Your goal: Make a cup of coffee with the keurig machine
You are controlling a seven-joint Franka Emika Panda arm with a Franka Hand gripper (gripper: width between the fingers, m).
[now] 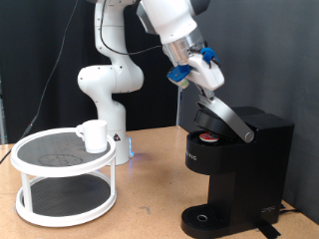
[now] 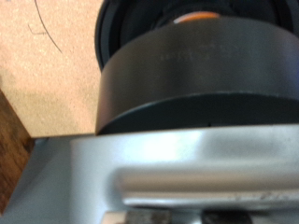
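Observation:
The black keurig machine (image 1: 239, 164) stands at the exterior view's right with its silver-trimmed lid (image 1: 227, 117) tilted up and open. A small pod with a reddish top (image 1: 205, 137) sits in the open chamber. My gripper (image 1: 202, 80), with grey fingers, is at the raised upper end of the lid, touching or just above it. The wrist view shows the silver lid trim (image 2: 168, 163) very close, the black pod holder (image 2: 196, 84) and the pod's orange top (image 2: 198, 16); my fingertips show at the bottom edge. The white cup (image 1: 95, 134) stands on a round stand at the left, far from the gripper.
The white two-tier round stand (image 1: 65, 164) with dark mesh shelves fills the exterior view's left. The robot's white base (image 1: 105, 90) is behind it. The machine's round drip tray (image 1: 204, 217) has nothing on it. The wooden table (image 1: 150, 199) lies between stand and machine.

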